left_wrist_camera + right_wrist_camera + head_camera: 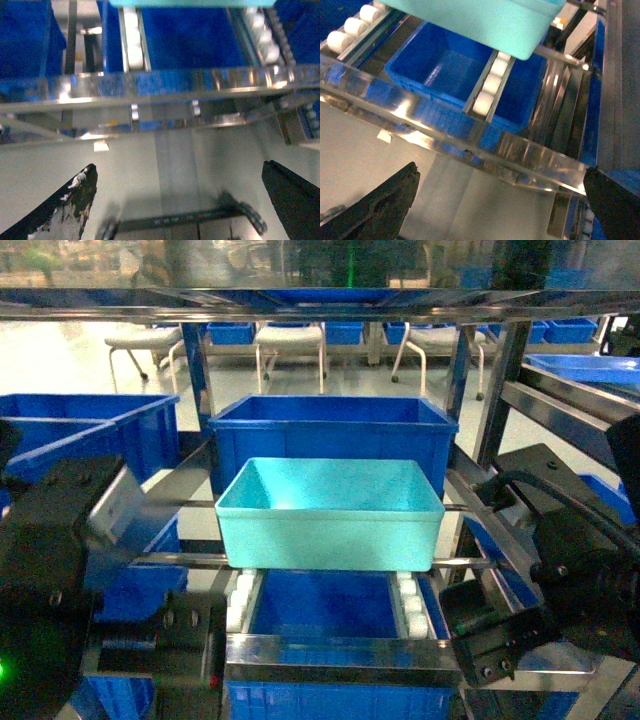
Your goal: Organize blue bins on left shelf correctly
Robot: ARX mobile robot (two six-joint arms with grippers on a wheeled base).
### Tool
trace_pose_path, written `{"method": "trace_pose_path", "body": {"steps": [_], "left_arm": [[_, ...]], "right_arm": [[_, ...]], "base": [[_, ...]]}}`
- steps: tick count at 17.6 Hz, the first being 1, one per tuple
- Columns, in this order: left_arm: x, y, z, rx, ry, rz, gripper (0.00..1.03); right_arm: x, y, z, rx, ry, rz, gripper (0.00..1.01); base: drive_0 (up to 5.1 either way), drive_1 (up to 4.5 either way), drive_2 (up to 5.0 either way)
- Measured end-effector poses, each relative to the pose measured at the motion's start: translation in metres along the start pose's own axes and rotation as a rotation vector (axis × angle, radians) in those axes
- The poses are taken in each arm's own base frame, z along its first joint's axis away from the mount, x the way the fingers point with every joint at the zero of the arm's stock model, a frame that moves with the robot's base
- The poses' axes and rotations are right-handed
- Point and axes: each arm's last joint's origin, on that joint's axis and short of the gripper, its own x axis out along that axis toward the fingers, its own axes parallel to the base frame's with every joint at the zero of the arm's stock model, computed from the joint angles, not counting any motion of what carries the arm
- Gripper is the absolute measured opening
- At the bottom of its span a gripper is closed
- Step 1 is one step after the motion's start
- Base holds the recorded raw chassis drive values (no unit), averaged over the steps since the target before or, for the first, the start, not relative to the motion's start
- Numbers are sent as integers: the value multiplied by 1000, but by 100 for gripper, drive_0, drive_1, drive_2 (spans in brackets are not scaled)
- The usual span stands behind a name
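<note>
One light turquoise blue bin [330, 515] rests on the white roller tracks [408, 598] of the left shelf [340, 652], just in front of a royal-blue crate [332, 435]. Its underside shows at the top of the left wrist view [190, 2], and its corner shows in the right wrist view [485, 20]. My left gripper [180, 175] is open with nothing between its fingers, below and in front of the shelf's front beam [150, 85]. My right gripper [502, 172] is also open and empty, low at the front beam [450, 130], apart from the bin.
A royal-blue crate [445, 70] sits on the tier below the turquoise bin. More royal-blue crates [85, 430] stand at the left and on the right rack [590, 368]. Steel uprights [500, 390] frame the bay. White chairs [290, 340] stand behind. Grey floor [165, 165] lies under both grippers.
</note>
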Motion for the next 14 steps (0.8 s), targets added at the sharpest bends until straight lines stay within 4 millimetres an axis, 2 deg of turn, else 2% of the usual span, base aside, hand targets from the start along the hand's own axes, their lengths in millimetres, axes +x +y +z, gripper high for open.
{"method": "trace_pose_path", "body": {"steps": [2, 3, 4, 6, 7, 8, 9, 10, 11, 12, 13, 14], "left_arm": [[-1, 0, -9, -11, 37, 5, 98], [-1, -2, -17, -18, 50, 7, 98], [-1, -3, -15, -28, 36, 3, 98], [-1, -3, -15, -36, 35, 7, 98], [-1, -3, -15, -40, 35, 7, 98], [11, -2, -19, -6, -207, 47, 90], [17, 14, -44, 67, -315, 149, 77], [2, 38, -70, 98, -371, 225, 64], [-22, 41, -52, 67, -621, 195, 52], [-45, 39, -28, 53, -853, 128, 39], [-57, 45, -28, 55, -900, 136, 26], [-58, 55, -43, 62, -825, 167, 11]], "right_arm": [[-5, 0, -6, 16, 27, 2, 98], [-10, 2, -18, 47, 75, 24, 98], [-11, 2, -24, 67, 95, 30, 98], [-11, 2, -22, 78, 84, 30, 98], [-8, 3, -23, 75, 18, 2, 96], [0, 1, -38, 87, -170, -163, 83], [-13, -5, -74, 105, -187, -251, 70], [-37, -17, -88, 148, -268, -301, 58], [-56, -26, -70, 187, -447, -335, 47], [-75, -28, -54, 188, -585, -301, 32], [-87, -30, -65, 191, -571, -297, 19], [-98, -34, -77, 203, -559, -318, 4]], "base": [[0, 0, 0], [0, 0, 0], [0, 0, 0], [0, 0, 0], [0, 0, 0], [0, 0, 0], [0, 0, 0], [0, 0, 0], [0, 0, 0], [0, 0, 0], [0, 0, 0], [0, 0, 0]]}}
